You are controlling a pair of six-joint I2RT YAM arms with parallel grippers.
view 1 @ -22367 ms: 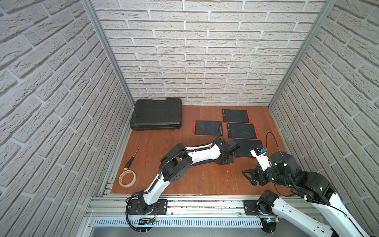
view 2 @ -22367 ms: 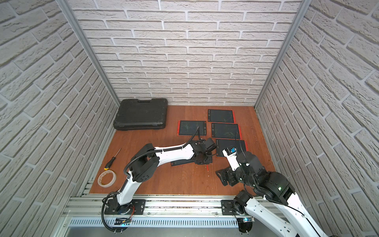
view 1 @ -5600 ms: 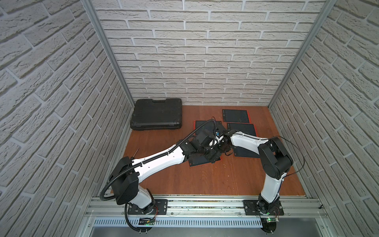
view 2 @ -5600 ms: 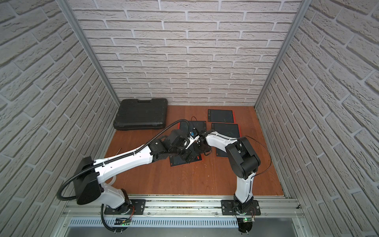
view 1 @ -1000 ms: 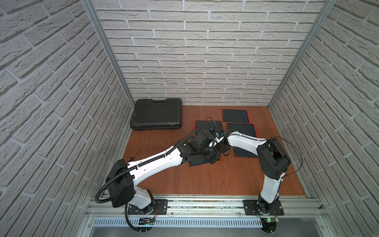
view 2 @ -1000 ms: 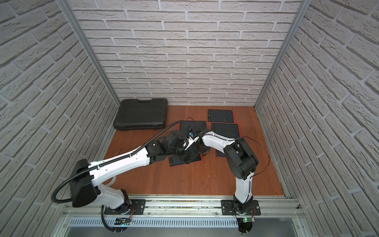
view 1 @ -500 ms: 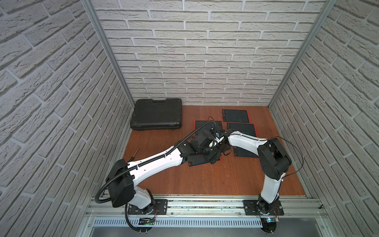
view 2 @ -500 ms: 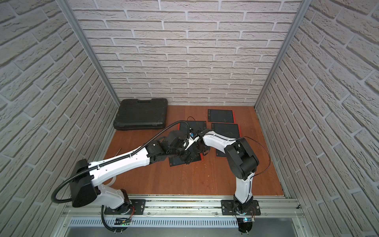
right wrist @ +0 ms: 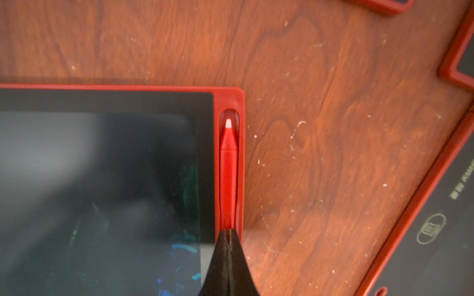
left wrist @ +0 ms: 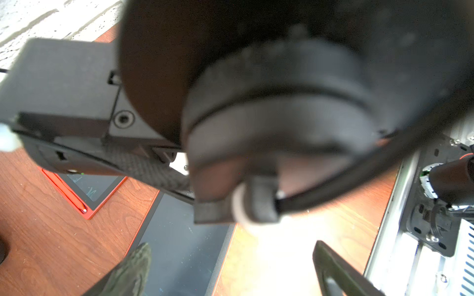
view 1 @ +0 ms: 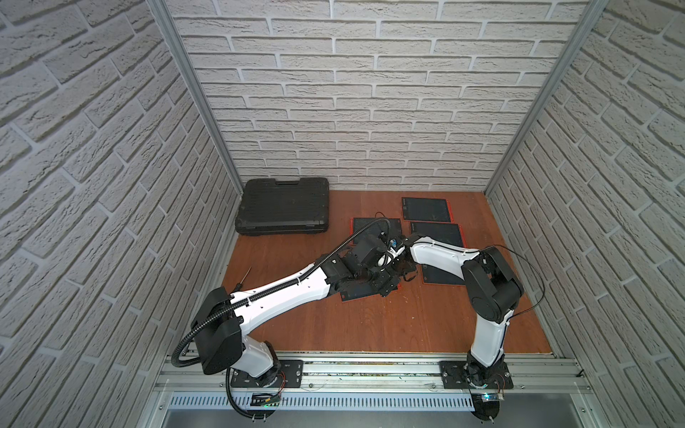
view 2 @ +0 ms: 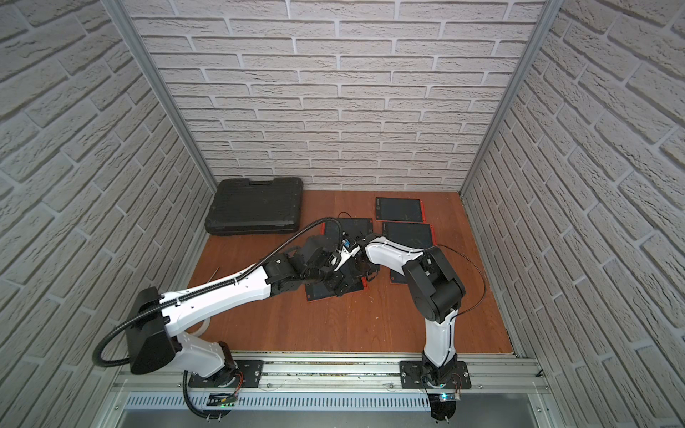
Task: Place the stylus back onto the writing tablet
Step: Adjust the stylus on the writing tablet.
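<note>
The red stylus (right wrist: pixel 228 166) lies in the groove along the red edge of the writing tablet (right wrist: pixel 107 166), white tip pointing away from my right gripper (right wrist: pixel 229 232). That gripper is shut, its two tips together over the stylus's rear end, nothing between them. In both top views the tablet (view 1: pixel 352 294) (view 2: pixel 317 292) lies skewed mid-table with both grippers over its right part. My left gripper (left wrist: pixel 230 244) stands wide open above a dark tablet screen (left wrist: pixel 179 243), holding nothing. The right arm's wrist fills most of the left wrist view.
Several other red-framed tablets (view 1: pixel 426 209) (view 1: pixel 443 276) lie behind and to the right. A black case (view 1: pixel 283 205) sits at the back left, and a screwdriver (view 1: pixel 242 278) lies by the left wall. In the left wrist view a tablet corner (left wrist: pixel 102 194) carries a stylus in its edge.
Since the oldest frames my right arm has come in from the front right to the tablet. Over the last second only my right arm moves, very slightly.
</note>
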